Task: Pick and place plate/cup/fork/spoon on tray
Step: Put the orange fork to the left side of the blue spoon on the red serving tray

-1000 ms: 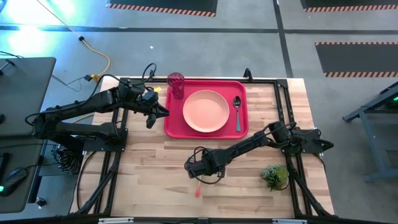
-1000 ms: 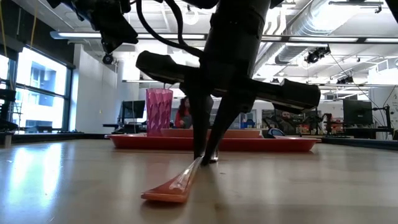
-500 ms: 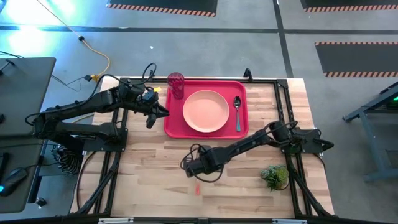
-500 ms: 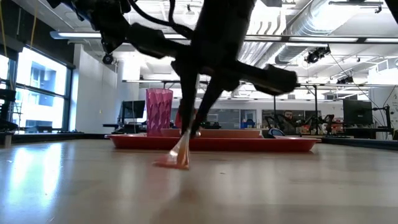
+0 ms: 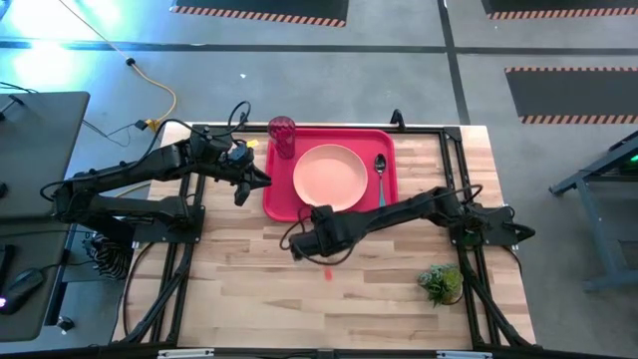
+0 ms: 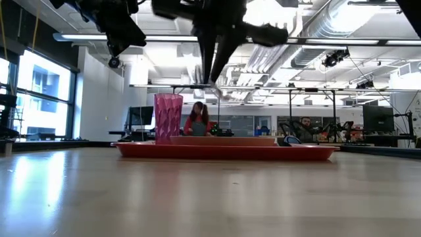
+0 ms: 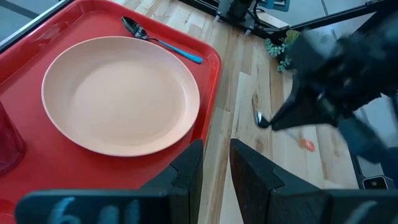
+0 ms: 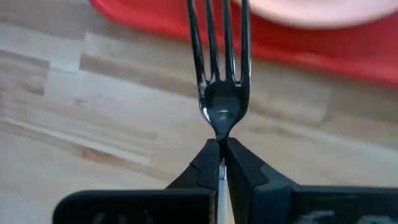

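The right gripper [image 8: 221, 146] has lifted the fork [image 8: 219, 68] clear off the table and up near the tray's [image 5: 279, 199] near edge, fingers pinched on its neck. The left gripper [image 7: 214, 165] waits left of the tray, fingers slightly apart.

Tray [image 5: 280, 198] front-left bare; plate [image 5: 330, 178] fills its centre
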